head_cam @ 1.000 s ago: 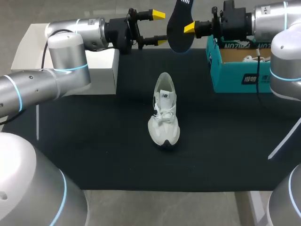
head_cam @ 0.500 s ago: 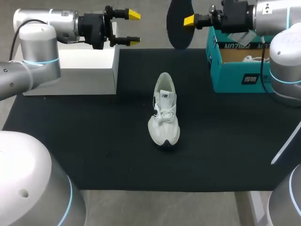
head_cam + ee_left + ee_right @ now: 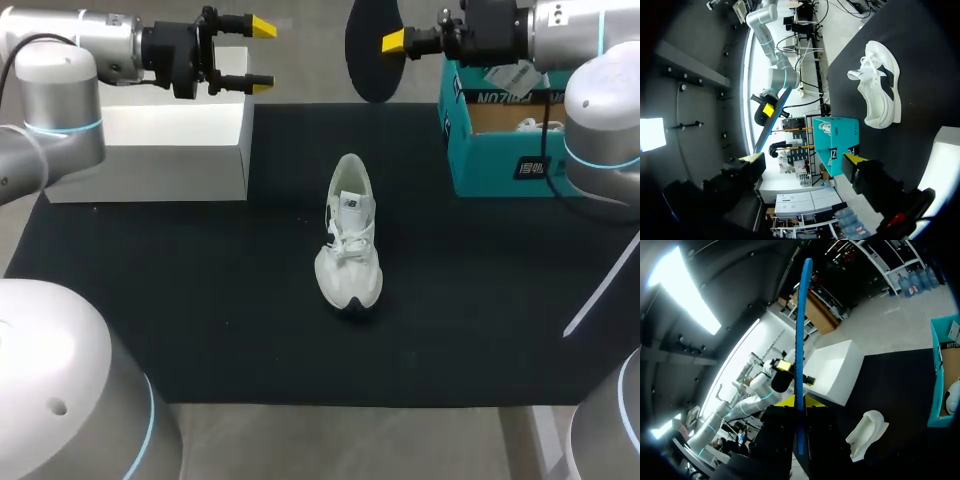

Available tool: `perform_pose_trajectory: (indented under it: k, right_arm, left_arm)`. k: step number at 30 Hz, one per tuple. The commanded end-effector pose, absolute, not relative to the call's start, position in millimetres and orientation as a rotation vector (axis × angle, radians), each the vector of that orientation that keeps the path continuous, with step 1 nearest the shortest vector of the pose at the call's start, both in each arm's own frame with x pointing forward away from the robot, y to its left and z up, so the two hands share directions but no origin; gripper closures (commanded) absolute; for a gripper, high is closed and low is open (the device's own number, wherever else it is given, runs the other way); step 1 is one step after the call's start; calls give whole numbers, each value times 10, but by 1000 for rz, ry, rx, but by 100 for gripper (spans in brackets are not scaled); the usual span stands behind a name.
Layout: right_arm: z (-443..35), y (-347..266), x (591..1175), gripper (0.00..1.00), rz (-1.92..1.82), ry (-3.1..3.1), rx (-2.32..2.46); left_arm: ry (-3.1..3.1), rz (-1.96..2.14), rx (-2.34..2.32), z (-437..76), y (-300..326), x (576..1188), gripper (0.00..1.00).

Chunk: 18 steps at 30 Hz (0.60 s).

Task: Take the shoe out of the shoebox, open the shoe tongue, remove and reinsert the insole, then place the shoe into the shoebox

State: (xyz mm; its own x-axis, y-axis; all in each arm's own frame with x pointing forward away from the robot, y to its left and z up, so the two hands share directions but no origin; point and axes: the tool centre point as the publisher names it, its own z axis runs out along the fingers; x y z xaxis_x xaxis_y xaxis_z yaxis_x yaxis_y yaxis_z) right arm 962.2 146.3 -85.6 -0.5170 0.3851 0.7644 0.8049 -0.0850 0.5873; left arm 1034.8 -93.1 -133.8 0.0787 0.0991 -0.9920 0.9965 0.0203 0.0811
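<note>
Fingers (image 3: 393, 42) of the right gripper (image 3: 388, 42) are pressed tight on the insole (image 3: 368, 55), one on each flat side; the insole is a thin, dark, long oval sheet, held up in the air above the far edge of the mat (image 3: 200, 300); seen from the right wrist, it looks like a slim blue strip standing straight up out of the gripper; the left gripper (image 3: 258, 53) has its two yellow-tipped fingers wide apart with nothing between them; it hangs in the air over the far corner of a smooth white box (image 3: 150, 140) with flat sides and square corners; the shoe (image 3: 348, 240) is white and pale grey, soft and rounded, with white laces; it stands on its sole in the middle of the flat black mat, toe toward the near edge, well apart from both grippers; the shoebox (image 3: 510, 165) is open teal cardboard at the far right of the mat, under the right arm, with something white showing inside.
</note>
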Motion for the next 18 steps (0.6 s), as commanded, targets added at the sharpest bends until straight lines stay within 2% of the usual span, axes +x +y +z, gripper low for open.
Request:
perform_pose_trajectory:
  k: [1,9,14,18]
  right_arm:
    - [-867,1478,9617,100,-1635,-1837,-1293]
    - [-867,1478,9617,100,-1635,-1837,-1293]
    - [-1275,1606,9586,100,-1791,-1872,-1222]
    - [-1429,1686,9563,100,-1877,-1902,-1213]
  left_arm:
    - [1235,-1078,1299,-1335,-935,10331,0]
    - [1235,-1078,1299,-1335,-935,10331,0]
    - [1235,-1078,1299,-1335,-935,10331,0]
    - [1235,-1078,1299,-1335,-935,10331,0]
